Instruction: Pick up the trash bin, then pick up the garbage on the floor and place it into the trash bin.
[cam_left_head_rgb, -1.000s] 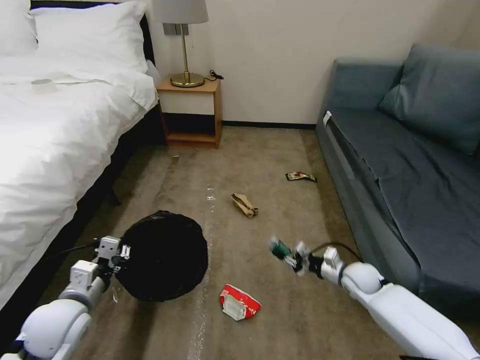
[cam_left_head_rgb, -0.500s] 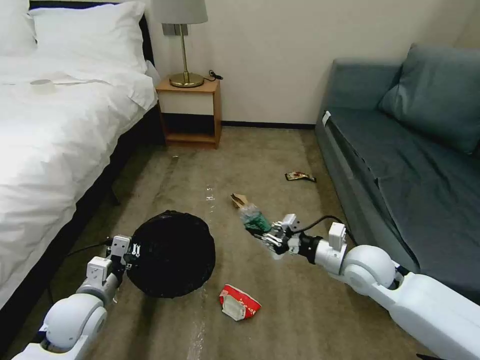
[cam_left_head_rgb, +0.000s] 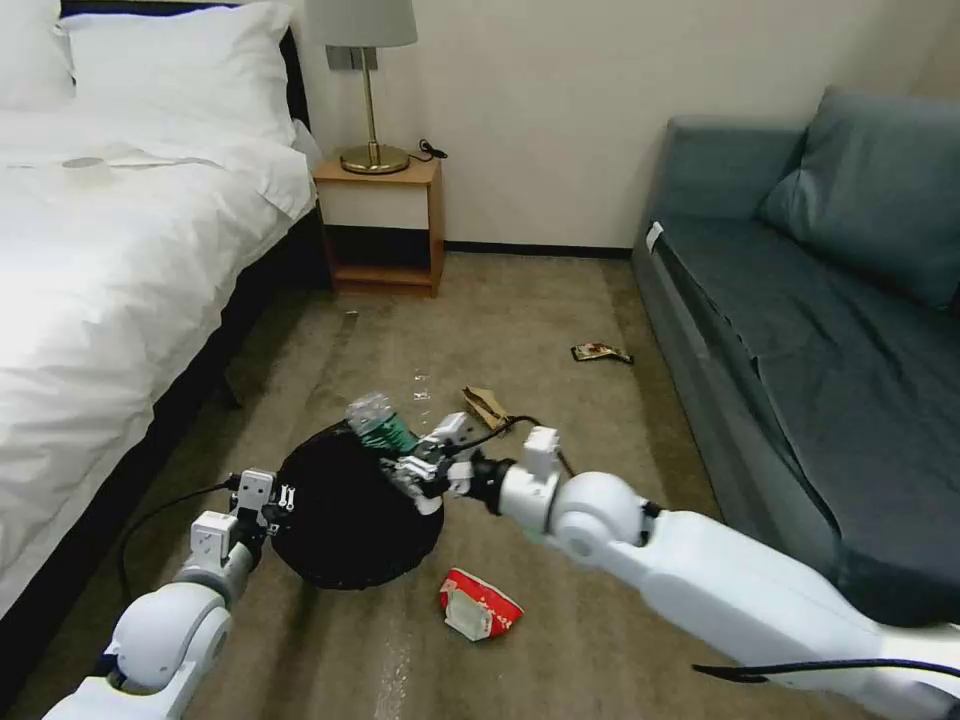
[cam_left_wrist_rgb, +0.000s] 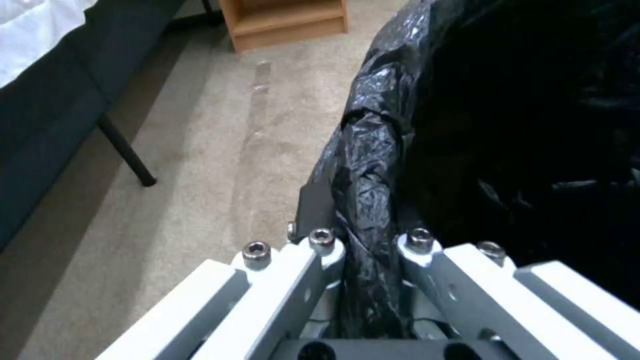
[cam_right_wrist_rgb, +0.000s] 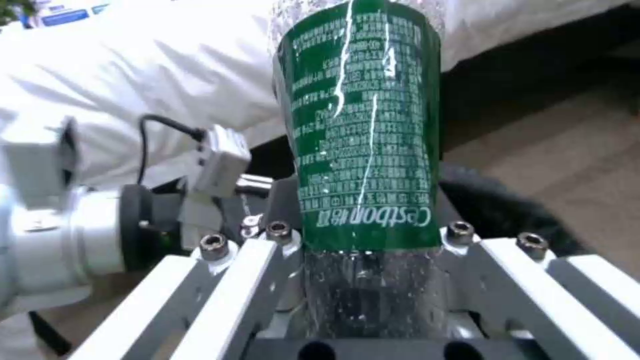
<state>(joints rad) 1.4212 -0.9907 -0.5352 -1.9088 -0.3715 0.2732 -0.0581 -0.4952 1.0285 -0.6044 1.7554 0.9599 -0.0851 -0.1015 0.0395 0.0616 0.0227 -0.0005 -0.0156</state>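
Our right gripper (cam_left_head_rgb: 412, 476), clamped on the bottle (cam_left_head_rgb: 380, 424), has swung over the bin (cam_left_head_rgb: 345, 520); left gripper (cam_left_head_rgb: 268, 500) pinches its nine-o'clock rim, bin's inside unreadable.

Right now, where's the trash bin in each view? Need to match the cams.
Head view: the trash bin sits lower centre-left, held at its rim by the left gripper, with the plastic bottle above its far edge.
Left wrist view: the bag-lined rim runs up from between the fingers.
Right wrist view: a dark arc of the rim behind the bottle.
Shared landmark: the bin's black bag.
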